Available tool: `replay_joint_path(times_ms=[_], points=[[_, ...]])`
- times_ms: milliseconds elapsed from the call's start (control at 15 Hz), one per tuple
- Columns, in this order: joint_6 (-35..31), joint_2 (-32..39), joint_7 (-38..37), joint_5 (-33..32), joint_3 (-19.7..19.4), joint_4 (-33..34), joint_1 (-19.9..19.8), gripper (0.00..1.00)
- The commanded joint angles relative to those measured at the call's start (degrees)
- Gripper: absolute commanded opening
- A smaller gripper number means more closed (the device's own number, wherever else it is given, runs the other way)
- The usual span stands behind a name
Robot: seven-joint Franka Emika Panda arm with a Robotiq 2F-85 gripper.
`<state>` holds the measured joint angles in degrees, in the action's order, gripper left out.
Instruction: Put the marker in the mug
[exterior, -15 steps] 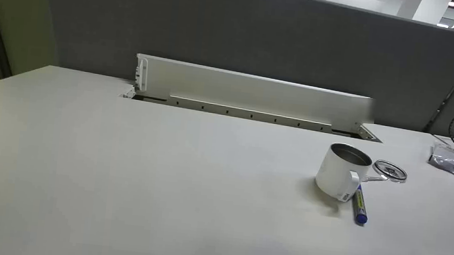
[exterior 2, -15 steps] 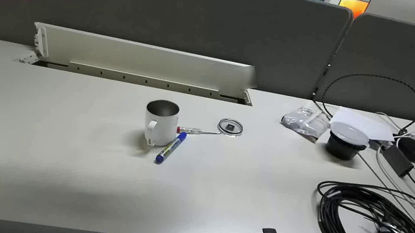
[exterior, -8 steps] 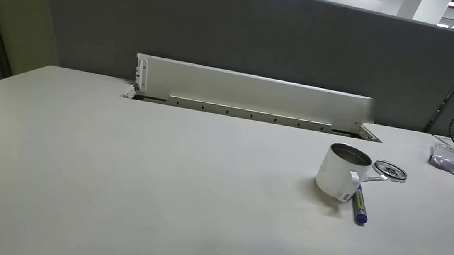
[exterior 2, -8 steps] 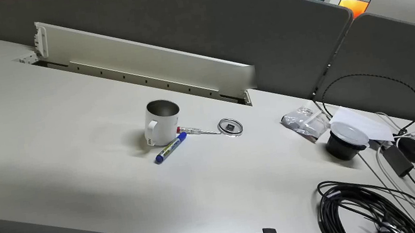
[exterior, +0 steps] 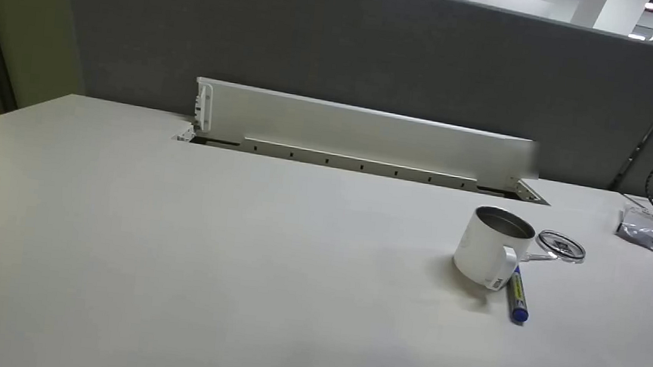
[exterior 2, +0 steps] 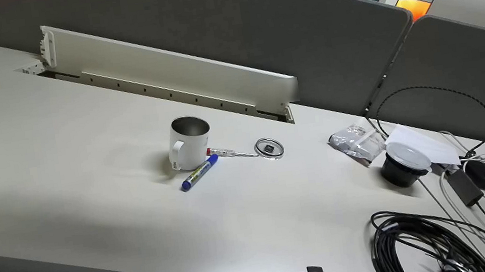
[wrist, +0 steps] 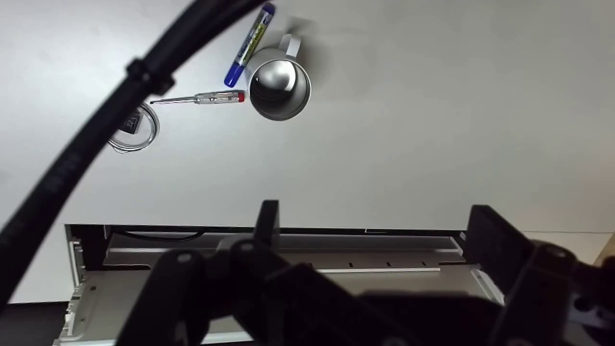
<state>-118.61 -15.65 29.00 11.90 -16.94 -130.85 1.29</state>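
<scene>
The marker point(exterior: 517, 296) lies on the table right beside the mug point(exterior: 484, 253), on the handle side. It has blue ends and a pale barrel with a yellow label. In an exterior view the marker point(exterior 2: 199, 173) shows in full in front of the mug point(exterior 2: 190, 148). The white mug stands upright with its handle out to the side. In the wrist view the mug point(wrist: 279, 91) shows its silvery inside, with nothing in it; the marker point(wrist: 250, 45) is beside it near the top. My gripper point(wrist: 376, 211) is open with nothing between its fingers, away from both things. No gripper shows in the exterior views.
A screwdriver point(exterior 2: 231, 153) with a red end lies by the mug, its tip towards a clear round lid point(exterior 2: 269, 148). A raised white flap point(exterior 2: 167, 61) stands at the table's back. A plastic bag point(exterior 2: 358, 142), black tub point(exterior 2: 402, 169) and coiled cables point(exterior 2: 407, 245) lie to the right.
</scene>
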Motion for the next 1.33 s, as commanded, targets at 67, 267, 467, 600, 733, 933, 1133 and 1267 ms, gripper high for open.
replay_joint_path(times_ms=[67,267,467,600,733,933,1133,1267], points=[[-3.3,1.3,0.8,1.2,1.6,-1.3,-2.7,1.00],[-9.5,5.0,2.4,2.2,0.8,-3.1,-4.2,1.00],[-17.9,10.8,6.8,5.7,0.2,-5.3,-5.6,1.00],[-24.1,16.5,9.9,8.8,0.7,-6.2,-6.9,1.00],[-28.1,22.6,12.1,12.4,2.0,-5.9,-8.7,1.00],[-28.6,23.2,10.4,11.0,4.7,-7.0,-11.5,1.00],[-29.7,26.3,10.2,10.9,5.6,-6.0,-12.4,1.00],[-29.6,26.1,10.2,11.0,5.6,-5.6,-12.4,1.00]])
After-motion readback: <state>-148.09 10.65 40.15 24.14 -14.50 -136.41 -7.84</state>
